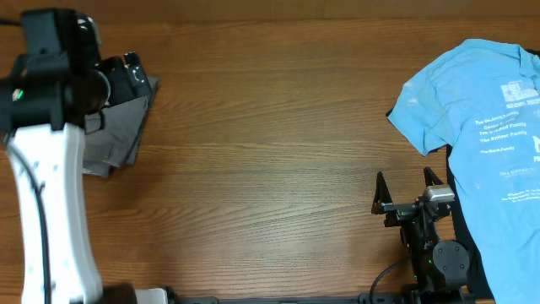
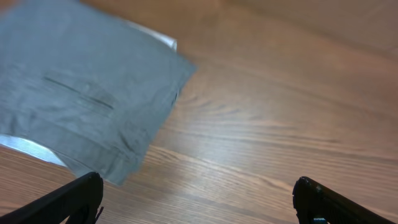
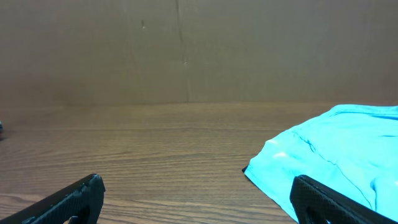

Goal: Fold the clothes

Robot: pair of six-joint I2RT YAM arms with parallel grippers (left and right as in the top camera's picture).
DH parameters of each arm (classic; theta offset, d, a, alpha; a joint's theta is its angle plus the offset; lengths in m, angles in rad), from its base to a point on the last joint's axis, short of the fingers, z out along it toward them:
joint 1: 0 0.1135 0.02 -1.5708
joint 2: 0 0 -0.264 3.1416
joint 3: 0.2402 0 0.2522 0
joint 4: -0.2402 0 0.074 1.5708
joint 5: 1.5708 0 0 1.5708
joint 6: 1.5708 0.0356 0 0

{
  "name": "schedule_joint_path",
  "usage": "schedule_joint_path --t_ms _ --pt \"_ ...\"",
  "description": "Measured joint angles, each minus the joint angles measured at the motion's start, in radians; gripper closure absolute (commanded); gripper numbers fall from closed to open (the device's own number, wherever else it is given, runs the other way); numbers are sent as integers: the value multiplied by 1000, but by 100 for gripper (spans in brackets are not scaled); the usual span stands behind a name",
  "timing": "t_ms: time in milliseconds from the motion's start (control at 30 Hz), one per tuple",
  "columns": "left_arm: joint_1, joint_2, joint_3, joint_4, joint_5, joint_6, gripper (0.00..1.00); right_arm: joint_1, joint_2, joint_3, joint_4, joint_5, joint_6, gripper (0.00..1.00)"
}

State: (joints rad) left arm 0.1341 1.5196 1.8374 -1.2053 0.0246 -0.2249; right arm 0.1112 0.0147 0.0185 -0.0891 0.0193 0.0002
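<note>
**Both sets of fingers spread wide, grey shorts lying free at far left**

From overhead, the dark grey shorts lie flat near the left edge of the surface. The left arm reaches up over them, and its black wrist end covers their upper corner. The fingers on that arm can't be made out from up here. Down at the lower right, the right fingers stand spread with nothing between them. They are well apart from the shorts and just beside a light blue T-shirt with white print.

On the left wrist camera, the left fingers sit at the two bottom corners, wide apart and gripping nothing. The shorts fill the upper left, slit pocket facing up, their near corner just beyond the left-hand finger. Whether it touches, I cannot tell. A pale cloth edge peeks out beneath them, and bare wood lies between the fingers.

On the right wrist camera, the fingers are splayed at the bottom corners over bare wood. The T-shirt's edge lies ahead to the right.
</note>
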Motion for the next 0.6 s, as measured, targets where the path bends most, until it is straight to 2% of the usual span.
schedule_joint_path --t_ms 300,600 --pt "0 -415 0 0 0 0 0 0 0 0 0 0 0 0" --pt "0 -704 -36 -1 0 0 0 0 0 0 0 0 0 0"
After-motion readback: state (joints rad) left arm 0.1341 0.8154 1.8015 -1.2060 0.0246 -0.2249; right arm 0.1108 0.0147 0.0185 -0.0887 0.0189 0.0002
